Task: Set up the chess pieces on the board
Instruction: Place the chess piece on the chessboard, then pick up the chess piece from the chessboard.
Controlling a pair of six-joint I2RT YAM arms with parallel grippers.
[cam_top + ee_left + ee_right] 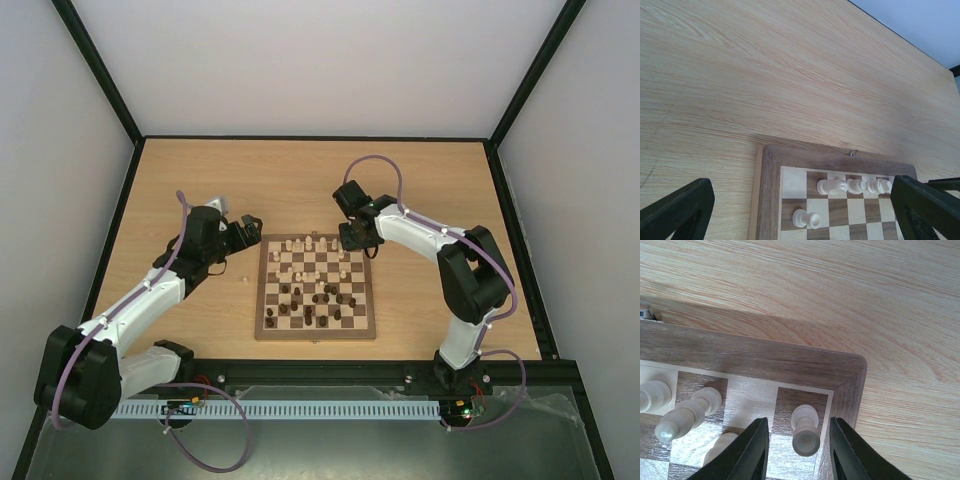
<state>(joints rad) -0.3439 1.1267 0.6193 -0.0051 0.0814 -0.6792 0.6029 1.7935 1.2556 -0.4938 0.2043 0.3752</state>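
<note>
Right gripper (799, 439) is part-spread, its fingers straddling a cream piece (806, 432) on the far right corner square of the board (765, 357), with gaps on both sides and no contact. The outer finger sits just beside the frame edge. Left gripper (800, 200) is spread wide over the far left corner. Dark pieces (325, 298) are scattered mid-board. The table (300, 180) runs well past the board's far edge and both sides.

Pretty bright, even light everywhere, all sharp enough. There's a soft shadow on the table (765, 322) just past the far edge of the board (790, 360).
</note>
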